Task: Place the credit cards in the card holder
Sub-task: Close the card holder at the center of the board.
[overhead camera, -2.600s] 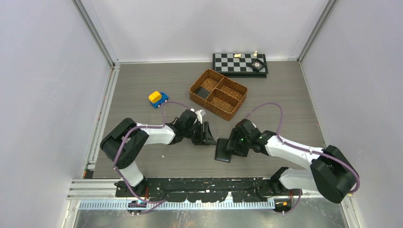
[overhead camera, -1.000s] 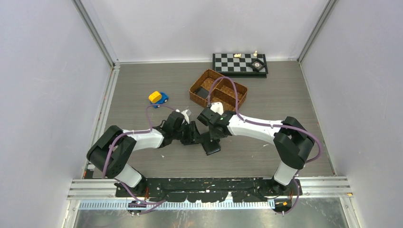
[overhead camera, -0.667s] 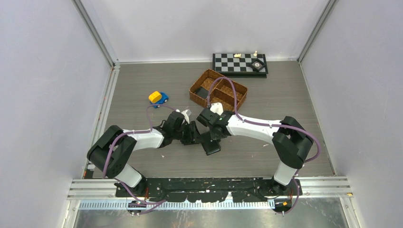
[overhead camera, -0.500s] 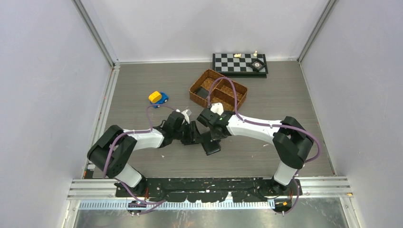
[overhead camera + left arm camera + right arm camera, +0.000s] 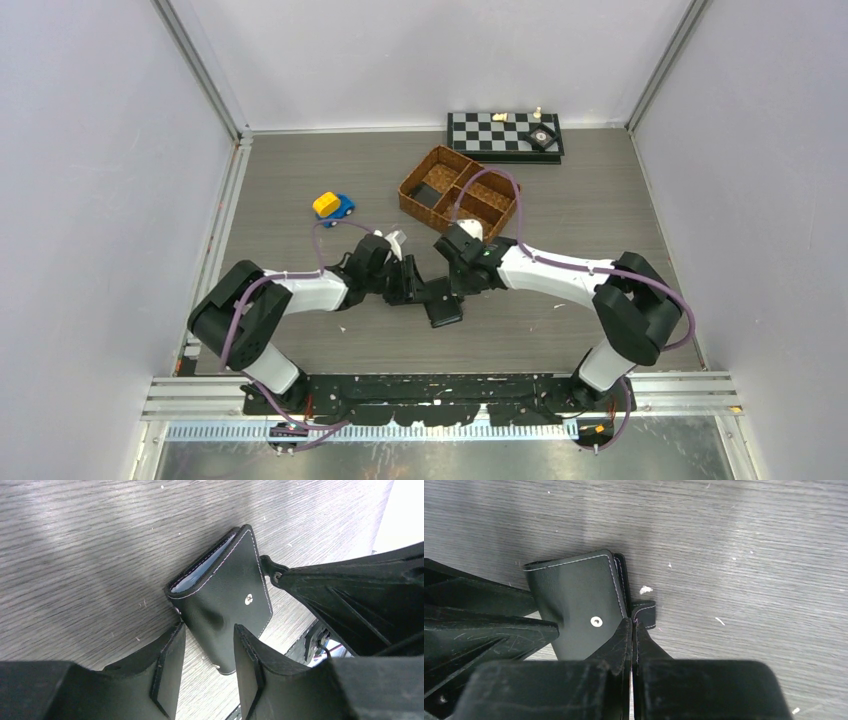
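Observation:
The card holder [image 5: 445,309] is a black leather wallet lying shut on the grey table between both arms. In the left wrist view the card holder [image 5: 225,597] shows a metal snap and pale bluish sleeve edges along its far side. My left gripper [image 5: 207,652] stands open, its fingertips over the wallet's near end, one at its corner. My right gripper [image 5: 633,625] is shut on the wallet's stitched snap tab [image 5: 644,611], beside the card holder [image 5: 574,595]. From above, the left gripper [image 5: 413,287] and right gripper [image 5: 457,290] meet at the wallet. No credit cards show.
A brown wicker divided basket [image 5: 403,190] stands behind the grippers, a dark flat thing in its left compartment. A yellow and blue toy car [image 5: 332,208] sits to the left. A chessboard [image 5: 503,134] lies at the back wall. White crumbs dot the table.
My right gripper has closed onto the snap tab, and the right arm's wrist and elbow have swung a little to the right. The left arm and the wallet have barely moved.

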